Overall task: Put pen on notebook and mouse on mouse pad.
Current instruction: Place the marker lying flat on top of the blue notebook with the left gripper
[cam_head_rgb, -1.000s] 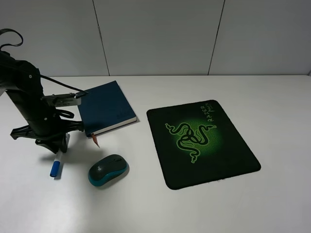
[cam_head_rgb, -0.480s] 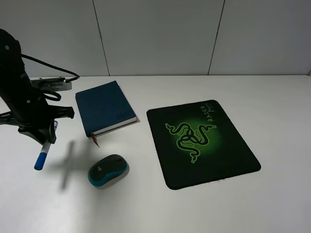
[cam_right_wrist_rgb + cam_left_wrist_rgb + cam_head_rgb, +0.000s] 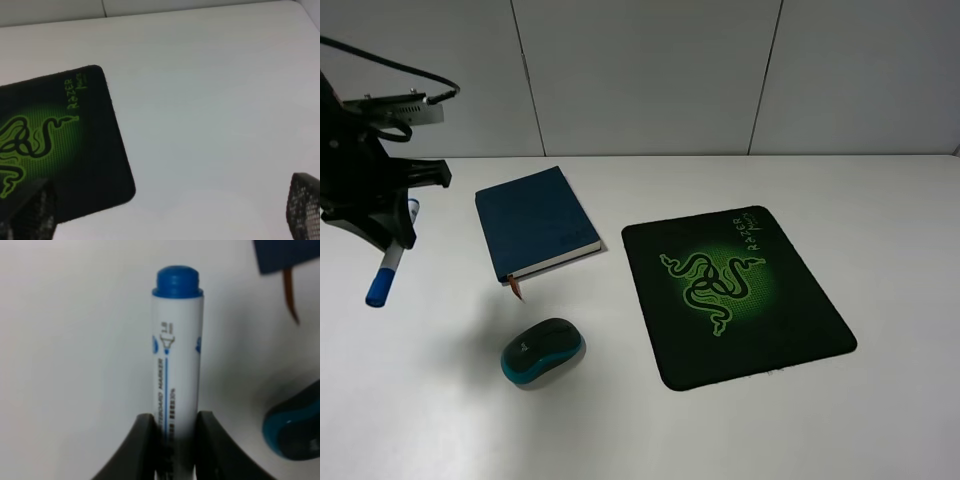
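My left gripper (image 3: 397,236) is shut on the pen (image 3: 382,277), a white marker with a blue cap, held above the table at the far left with the cap hanging down. The left wrist view shows the pen (image 3: 176,360) squeezed between the dark fingers (image 3: 142,440). The dark blue notebook (image 3: 534,220) lies to the right of the pen, its ribbon (image 3: 290,295) trailing off one corner. In front of the notebook sits the grey and teal mouse (image 3: 543,351). The black mouse pad (image 3: 735,290) with a green snake emblem lies right of centre. My right gripper (image 3: 167,205) is open over bare table beside the mouse pad (image 3: 50,145).
The white table (image 3: 880,200) ends at a grey panelled wall (image 3: 650,70) behind. The pen's shadow falls on the table left of the mouse. The right arm is out of the high view.
The left gripper has lifted the pen off the table and carried it up and to the left. Notebook, mouse and mouse pad have not moved.
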